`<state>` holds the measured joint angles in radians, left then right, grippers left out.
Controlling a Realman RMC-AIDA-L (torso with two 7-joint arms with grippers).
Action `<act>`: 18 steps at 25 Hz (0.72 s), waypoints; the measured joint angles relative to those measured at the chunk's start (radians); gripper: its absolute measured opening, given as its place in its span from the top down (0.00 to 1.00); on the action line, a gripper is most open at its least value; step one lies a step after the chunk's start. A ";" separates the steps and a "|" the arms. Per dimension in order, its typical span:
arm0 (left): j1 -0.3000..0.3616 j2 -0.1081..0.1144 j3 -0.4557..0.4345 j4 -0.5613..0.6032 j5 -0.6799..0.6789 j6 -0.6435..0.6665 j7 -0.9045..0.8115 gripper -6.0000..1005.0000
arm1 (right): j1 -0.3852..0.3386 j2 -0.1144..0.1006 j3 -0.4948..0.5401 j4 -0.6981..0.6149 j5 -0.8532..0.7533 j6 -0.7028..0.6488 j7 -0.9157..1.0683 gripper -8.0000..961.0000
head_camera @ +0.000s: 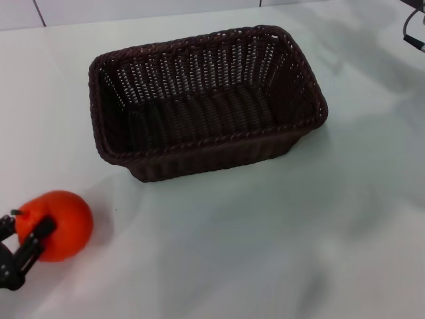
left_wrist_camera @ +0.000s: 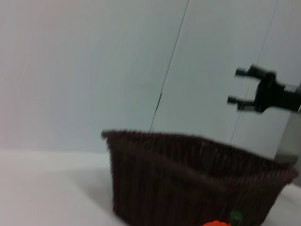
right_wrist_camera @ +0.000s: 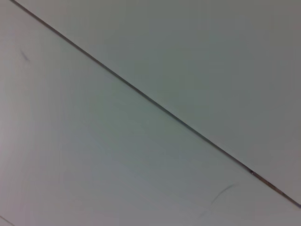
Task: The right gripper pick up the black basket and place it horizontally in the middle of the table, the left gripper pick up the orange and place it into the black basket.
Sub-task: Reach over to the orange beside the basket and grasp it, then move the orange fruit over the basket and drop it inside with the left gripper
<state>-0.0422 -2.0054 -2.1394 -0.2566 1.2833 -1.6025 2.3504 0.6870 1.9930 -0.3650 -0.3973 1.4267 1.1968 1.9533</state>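
The black basket (head_camera: pixel 206 100) stands upright and empty in the middle of the white table (head_camera: pixel 279 239), long side across; it also shows in the left wrist view (left_wrist_camera: pixel 188 179). The orange (head_camera: pixel 63 222) is at the near left, well in front of the basket. My left gripper (head_camera: pixel 28 231) is shut on the orange, with black fingers (head_camera: pixel 36 239) against its left side. I cannot tell whether the orange touches the table. A sliver of the orange (left_wrist_camera: pixel 216 223) shows in the left wrist view. My right gripper (left_wrist_camera: pixel 236 86) is open and empty, raised beyond the basket's far right.
A dark cable and part of the right arm (head_camera: pixel 413 36) show at the far right corner. The right wrist view shows only a pale panel with a thin seam (right_wrist_camera: pixel 155 106). A wall stands behind the table's far edge.
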 joint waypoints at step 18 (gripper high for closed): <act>-0.296 -0.090 -0.232 -0.021 -0.003 -0.136 -0.123 0.77 | -0.005 0.032 0.003 0.000 0.059 -0.009 -0.126 0.05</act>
<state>-0.3378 -2.0955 -2.3712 -0.2774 1.2807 -1.7385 2.2272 0.6824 2.0253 -0.3620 -0.3971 1.4859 1.1880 1.8269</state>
